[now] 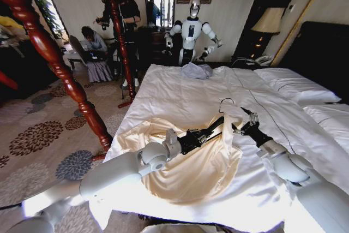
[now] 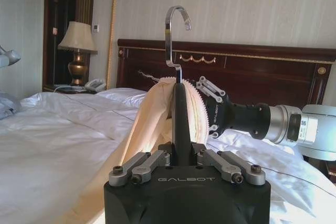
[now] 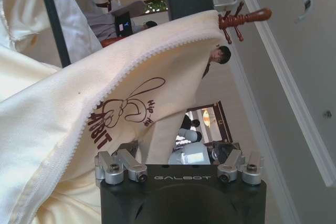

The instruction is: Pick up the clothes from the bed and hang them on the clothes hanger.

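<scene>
**Silky top half-threaded on the hanger**

While most of the cream-yellow garment still pools on the bed, the left pincer clamps the black hanger upright. The right pincer is closing on the zip-edged collar beside it. Thin, slippery cloth: hold hems, not folds.

Two glossy white arm shells with rounded joints. Black wrist sections. Left pincer and right pincer: black housings lettered GALBOT, silver linkage bars, dark screws, silver cuff.
</scene>
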